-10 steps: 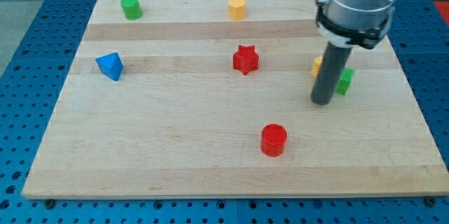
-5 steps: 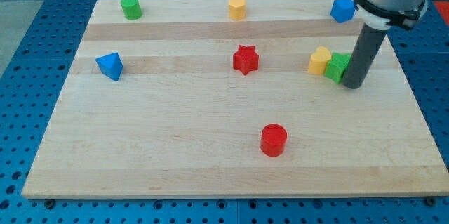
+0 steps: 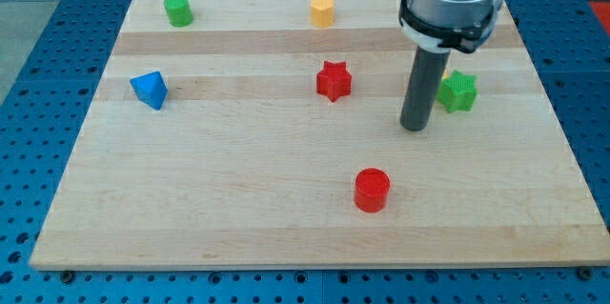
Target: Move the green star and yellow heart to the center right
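The green star (image 3: 458,91) lies at the board's centre right. My tip (image 3: 415,127) rests on the board just to the left of the star and slightly below it, a small gap apart. The dark rod rises from there to the grey arm body at the view's top. The yellow heart barely shows; the rod stands where it was, so it is mostly hidden behind the rod.
The wooden board (image 3: 238,171) carries a red star (image 3: 334,81) in the middle, a red cylinder (image 3: 372,191) below it, a blue block (image 3: 149,89) at the left, a green cylinder (image 3: 177,9) at the top left and a yellow block (image 3: 322,10) at the top middle.
My tip has moved from the right of the green star to its left. The yellow heart and the blue block at the top right, both visible before, are now behind the arm, the heart mostly hidden and the block out of sight.
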Robot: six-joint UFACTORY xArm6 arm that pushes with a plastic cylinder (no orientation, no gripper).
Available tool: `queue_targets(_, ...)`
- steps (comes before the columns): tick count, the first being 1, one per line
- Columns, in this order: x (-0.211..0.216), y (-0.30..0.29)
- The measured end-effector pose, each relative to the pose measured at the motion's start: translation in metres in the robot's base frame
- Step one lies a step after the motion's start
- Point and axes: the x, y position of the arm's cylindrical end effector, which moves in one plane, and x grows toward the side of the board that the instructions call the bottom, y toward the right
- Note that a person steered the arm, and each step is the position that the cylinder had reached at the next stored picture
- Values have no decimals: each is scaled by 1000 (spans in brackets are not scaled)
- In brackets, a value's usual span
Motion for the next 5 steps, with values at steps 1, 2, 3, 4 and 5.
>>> queue_targets(1, -22, 0)
queue_targets(2, -39, 0)
queue_targets(3, -45, 1)
queue_targets(4, -45, 13)
queue_targets(5, -45, 23)
